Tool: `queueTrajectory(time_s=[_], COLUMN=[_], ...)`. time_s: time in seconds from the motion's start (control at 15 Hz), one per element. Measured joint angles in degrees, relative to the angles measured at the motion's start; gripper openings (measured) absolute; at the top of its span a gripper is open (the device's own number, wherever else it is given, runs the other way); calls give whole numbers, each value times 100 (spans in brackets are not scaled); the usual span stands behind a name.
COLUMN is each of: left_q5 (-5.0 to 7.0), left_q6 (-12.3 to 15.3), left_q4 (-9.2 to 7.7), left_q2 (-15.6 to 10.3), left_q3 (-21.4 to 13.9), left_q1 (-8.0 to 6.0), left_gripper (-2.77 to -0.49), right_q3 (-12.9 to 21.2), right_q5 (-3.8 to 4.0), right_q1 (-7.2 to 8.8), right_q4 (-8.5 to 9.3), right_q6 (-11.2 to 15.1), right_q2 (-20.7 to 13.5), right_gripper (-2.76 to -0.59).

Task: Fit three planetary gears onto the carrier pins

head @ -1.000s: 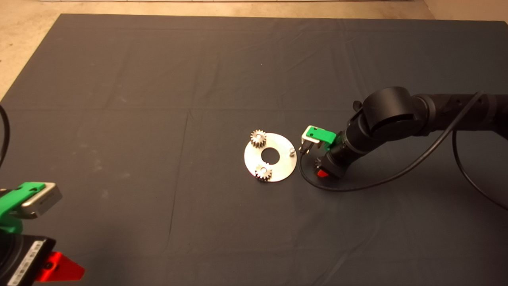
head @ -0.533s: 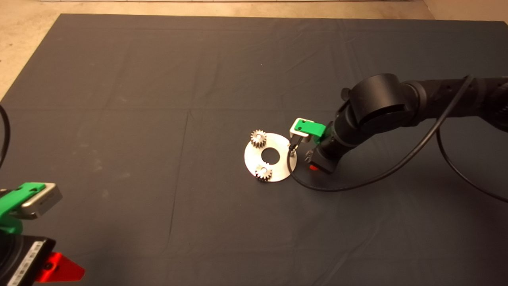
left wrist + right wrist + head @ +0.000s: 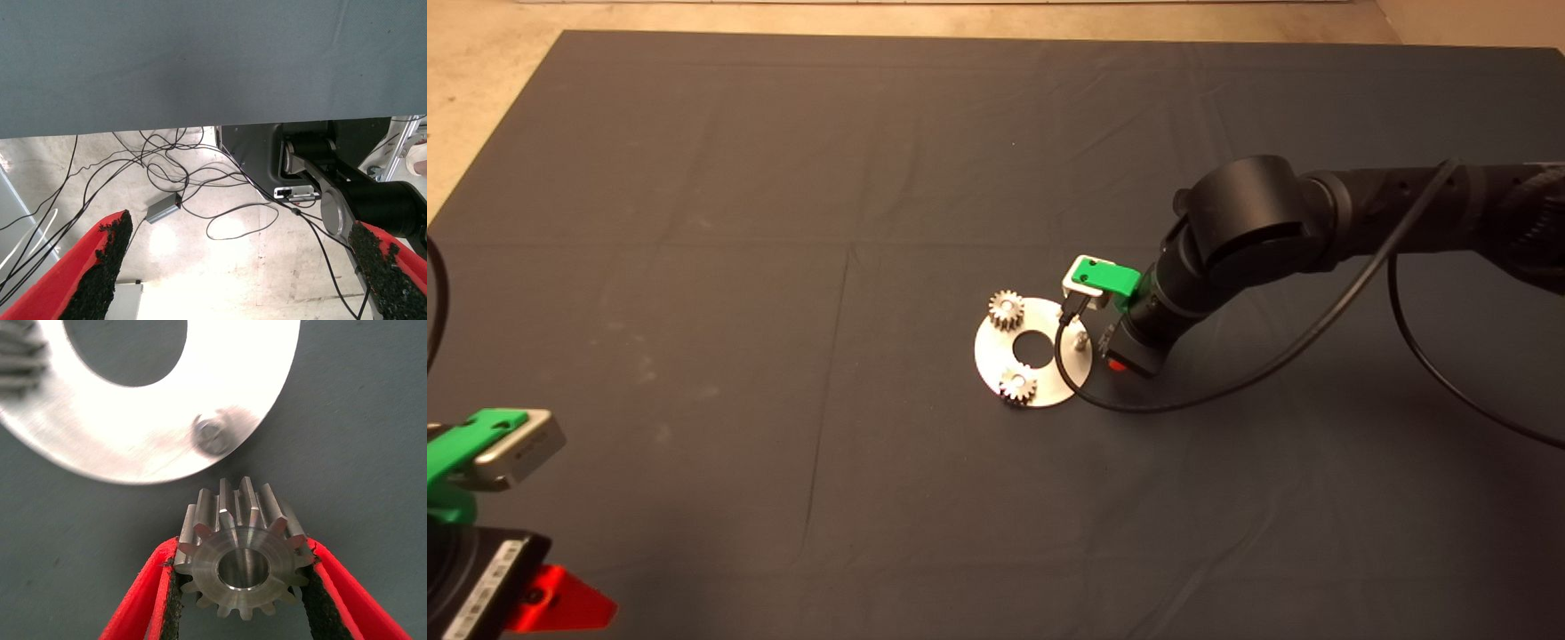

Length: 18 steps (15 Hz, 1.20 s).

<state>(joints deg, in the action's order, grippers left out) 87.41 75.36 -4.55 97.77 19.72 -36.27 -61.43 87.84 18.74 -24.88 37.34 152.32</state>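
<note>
A shiny round disc (image 3: 1049,378) with a large centre hole lies mid-mat. Two small silver gears sit on its pins, one at the far left (image 3: 1006,309), one at the near edge (image 3: 1017,385). The third pin (image 3: 1081,340) at the disc's right edge stands bare, and the right wrist view shows it (image 3: 212,433) just beyond the held gear. My right gripper (image 3: 1120,362) hovers just right of the disc, shut on a silver gear (image 3: 243,550) pinched between the black pads (image 3: 175,597). My left gripper (image 3: 240,267) waits at the lower left edge, open and empty.
The right arm's black cable (image 3: 1138,407) loops over the mat close to the disc's right rim. The left wrist view shows floor, tangled cables (image 3: 167,167) and the robot base (image 3: 320,167) beyond the mat's edge.
My right arm has moved left and slightly away, carrying the gear a little closer to the bare pin. The left arm has stayed still.
</note>
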Motion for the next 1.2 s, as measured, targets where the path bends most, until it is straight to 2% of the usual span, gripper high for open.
queueTrajectory(time_s=[0.2, 0.27, 0.8, 0.93, 1.07, 1.2], left_q5=[0, 0, 0, 0, 0, 0], left_q6=[2, 2, 5, 5, 5, 6], left_q4=[-2, 0, -2, -2, -2, -2], left_q2=[-2, -2, -55, -67, -67, -68], left_q3=[0, 0, 0, 0, 0, 0], left_q1=[0, 0, 0, 0, 0, 0], left_gripper=[-93, -93, -93, -93, -93, -93], right_q3=[-439, -452, -453, -452, -452, -450], right_q5=[9, 60, 44, 16, 0, -15], right_q1=[0, 0, 2, 82, 259, 276], right_q4=[5, 7, 20, 27, 27, 29], right_q6=[-7, -7, 0, 0, 4, 6], right_q2=[234, 264, 260, 263, 261, 263], right_gripper=[-226, -226, -226, -226, -226, -226])
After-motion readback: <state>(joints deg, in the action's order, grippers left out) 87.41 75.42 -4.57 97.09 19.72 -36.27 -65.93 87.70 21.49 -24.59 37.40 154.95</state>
